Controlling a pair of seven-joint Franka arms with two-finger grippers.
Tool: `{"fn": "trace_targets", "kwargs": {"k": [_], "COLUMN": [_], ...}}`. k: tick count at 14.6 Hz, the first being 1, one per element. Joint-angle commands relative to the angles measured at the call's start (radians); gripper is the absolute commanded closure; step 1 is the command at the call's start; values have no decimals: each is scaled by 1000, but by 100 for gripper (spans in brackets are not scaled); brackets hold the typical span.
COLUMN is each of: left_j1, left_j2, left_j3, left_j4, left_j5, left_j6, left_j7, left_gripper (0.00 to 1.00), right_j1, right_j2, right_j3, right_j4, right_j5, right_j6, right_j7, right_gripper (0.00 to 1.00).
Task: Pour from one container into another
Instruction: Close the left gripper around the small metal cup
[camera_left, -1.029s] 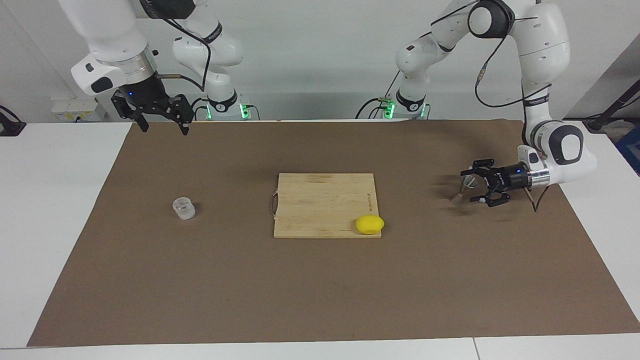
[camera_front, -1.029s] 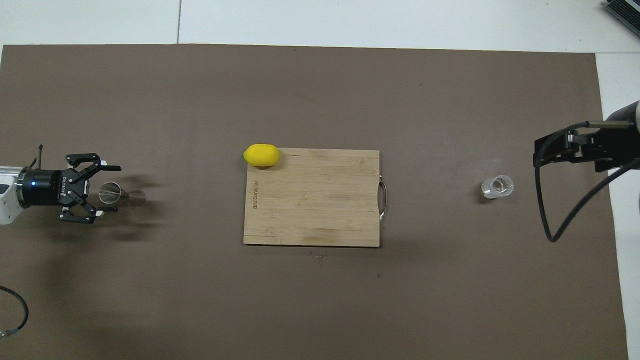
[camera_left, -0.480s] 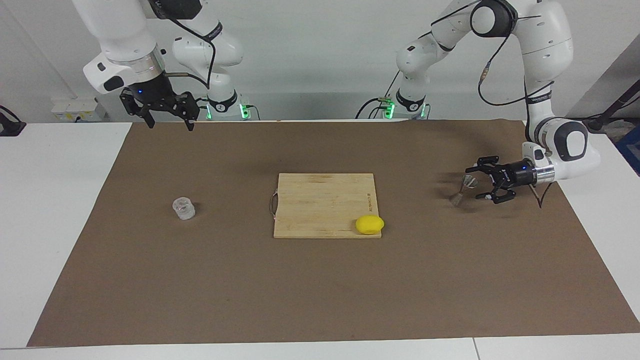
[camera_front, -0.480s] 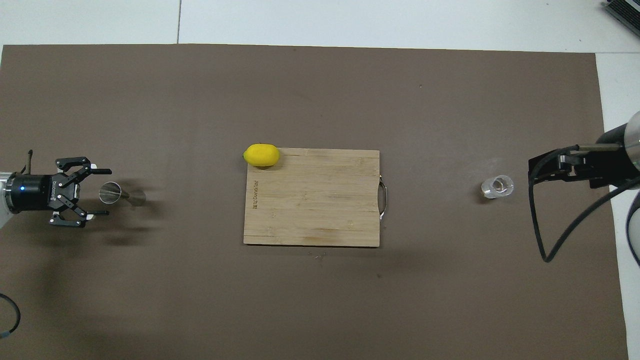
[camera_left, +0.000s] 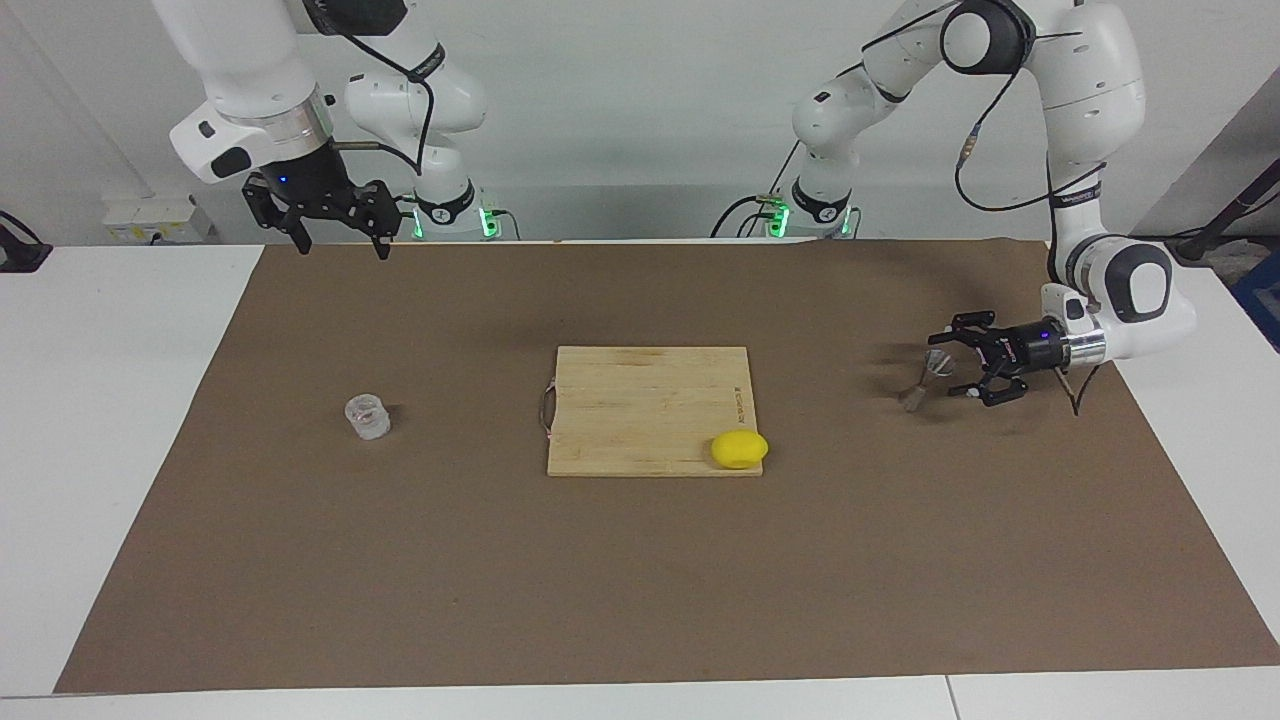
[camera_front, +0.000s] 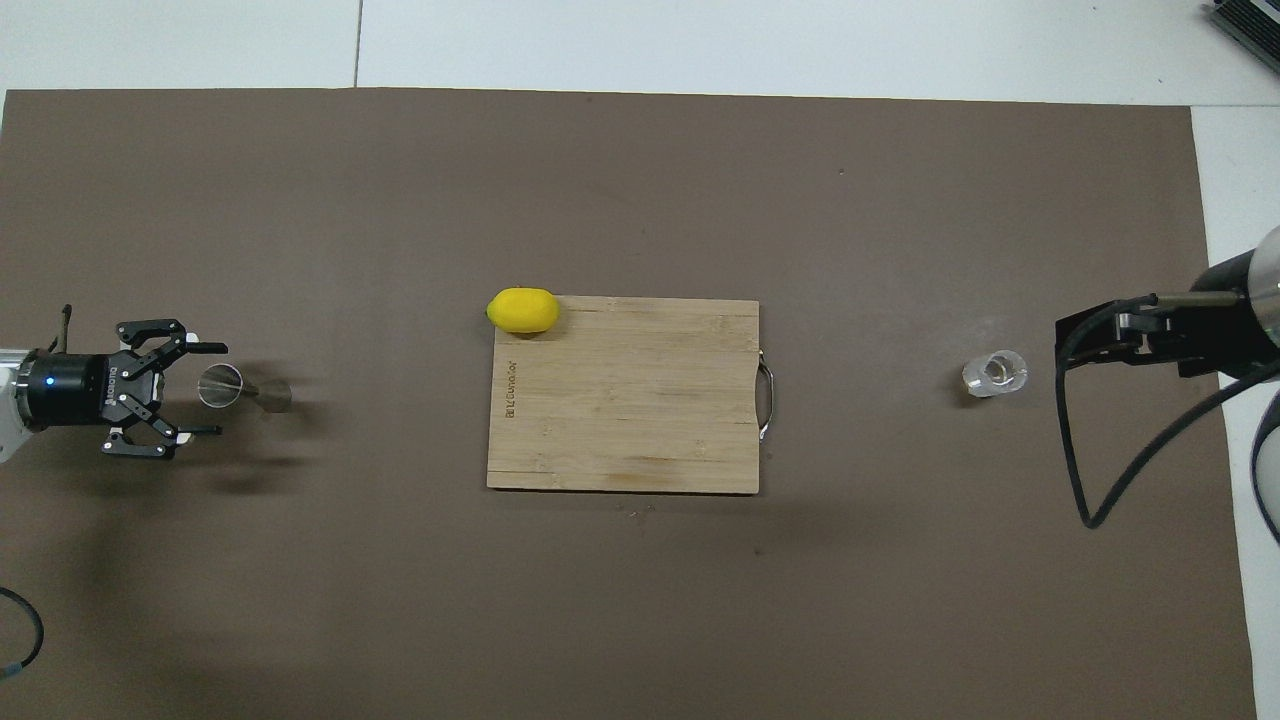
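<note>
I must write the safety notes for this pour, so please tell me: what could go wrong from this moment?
1. The left gripper is open, low and sideways beside the jigger; this narrow-waisted piece might tip if a finger bumps it.
2. The glass cup stands at the right arm's end of the table, so carrying it across may spill.
3. The lemon sits at the cutting board edge and could roll.

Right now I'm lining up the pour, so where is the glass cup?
The glass cup stands on the brown mat toward the right arm's end, level with the cutting board.
</note>
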Motion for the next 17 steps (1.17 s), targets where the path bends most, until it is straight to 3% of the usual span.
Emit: {"fn": "trace_targets", "kwargs": {"k": [1,11,17], "left_j1": [20,14,14], "left_j2": [17,19,20], "left_j3": [-1,1,4], "left_j4": [-23,-12,-12], "left_j5": [-29,-68,-62], "left_j6": [-31,-83,-83], "left_j7": [19,16,16], "left_gripper": [1,2,11], "right_j1": [-4,-4,-2], "right_j2": [-23,-25,-25], "right_j3": [3,3,6], "right_j4": [-30,-30,-28], "right_j5": [1,1,1], "right_j6": [32,39,52], "right_j7": [-14,-8,-11], "right_gripper": [1,1,1]}}
